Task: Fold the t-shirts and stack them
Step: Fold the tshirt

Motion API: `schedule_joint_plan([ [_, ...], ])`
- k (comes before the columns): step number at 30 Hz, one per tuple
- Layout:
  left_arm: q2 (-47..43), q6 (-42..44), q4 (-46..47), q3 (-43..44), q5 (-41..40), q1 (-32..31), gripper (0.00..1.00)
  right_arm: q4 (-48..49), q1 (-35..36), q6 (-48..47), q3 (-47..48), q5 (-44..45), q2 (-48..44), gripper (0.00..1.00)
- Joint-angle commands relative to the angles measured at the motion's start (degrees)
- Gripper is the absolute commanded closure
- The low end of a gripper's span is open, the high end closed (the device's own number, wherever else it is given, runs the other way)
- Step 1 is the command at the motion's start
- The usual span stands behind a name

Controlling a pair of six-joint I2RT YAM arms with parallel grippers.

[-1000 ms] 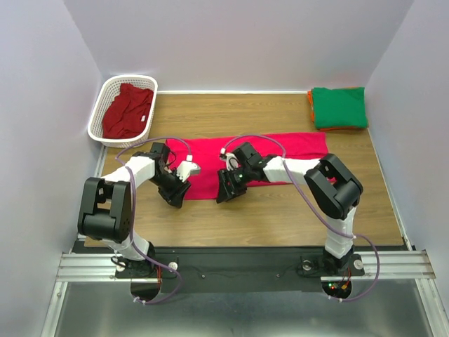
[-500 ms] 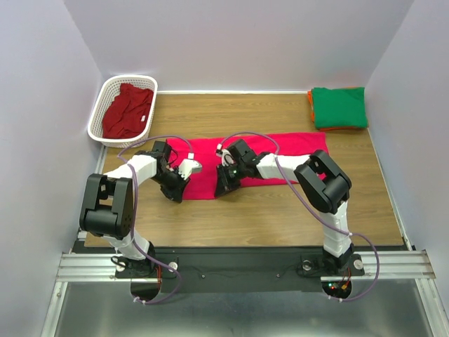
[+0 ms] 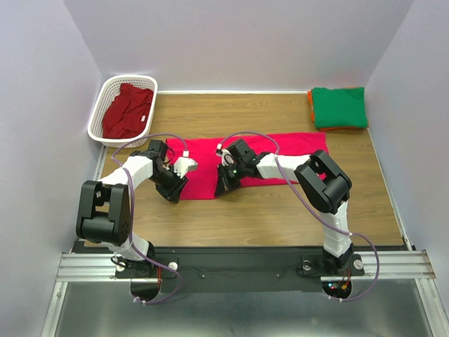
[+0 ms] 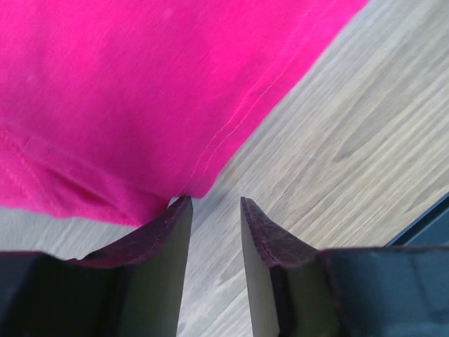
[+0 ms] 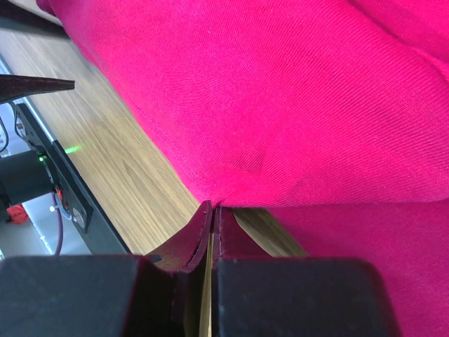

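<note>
A bright pink-red t-shirt (image 3: 280, 156) lies spread flat across the middle of the wooden table (image 3: 280, 210). My left gripper (image 3: 173, 194) is at the shirt's near-left corner (image 4: 140, 84). It (image 4: 214, 200) stands open with only bare wood between the fingers, and the cloth's corner touches the tip of the left finger. My right gripper (image 3: 219, 188) is on the shirt's near hem, shut (image 5: 214, 205) on the edge of the cloth (image 5: 295, 105). A darker crimson t-shirt (image 3: 128, 111) lies crumpled in the basket. A folded green t-shirt (image 3: 339, 107) rests on an orange one (image 3: 309, 105) at the far right.
The white lattice basket (image 3: 105, 95) stands at the far left corner. Plain walls close in the table on three sides. A black rail (image 3: 231, 263) with both arm bases runs along the near edge.
Both grippers have stayed at the shirt's near hem. The right gripper went from open to shut on the cloth. The left gripper stands open again at the corner.
</note>
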Motion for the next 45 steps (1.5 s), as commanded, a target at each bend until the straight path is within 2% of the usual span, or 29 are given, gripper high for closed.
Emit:
schedule_joint_plan([
  [1, -1.11, -1.02, -1.2, -0.38, -2.49, 0.45, 0.52, 1.13, 0.37, -0.37, 1.3, -0.04, -3.1, 0.99],
  [7, 2.23, -2.52, 1.53, 0.14, -2.67, 0.45, 0.5, 1.13, 0.37, -0.46, 1.3, -0.13, -3.02, 0.99],
  [13, 3.29, -0.59, -0.58, 1.38, 2.86, 0.27, 0.53, 1.13, 0.37, -0.37, 1.56, -0.56, -2.84, 0.99],
  [16, 2.41, -0.06, -0.84, 1.03, 3.13, 0.27, 0.71, 1.04, 0.37, -0.2, 1.91, -1.09, -3.19, 0.99],
  [17, 2.15, -0.06, -0.93, 0.94, 3.31, 0.27, 0.83, 1.13, 0.37, -0.2, 2.0, -1.09, -3.37, 0.99],
  [21, 0.04, 1.0, -2.68, 1.99, 4.54, 0.36, 1.0, 1.13, 0.37, -0.2, 2.7, -1.27, -3.89, 0.99],
  [28, -2.69, 1.0, -6.64, 6.91, 5.59, 1.32, 1.0, 0.95, -1.21, 0.41, 4.37, -1.53, -5.39, 0.99],
  [33, -1.11, 1.0, -8.14, 14.02, 5.24, 1.94, 1.0, 0.69, -3.67, 0.5, 8.06, -2.5, -4.34, 0.99],
  [45, 11.63, 0.47, -4.89, 30.37, 4.8, 4.57, 1.0, 0.25, -8.07, -1.6, 18.6, -3.64, 4.09, 0.99],
])
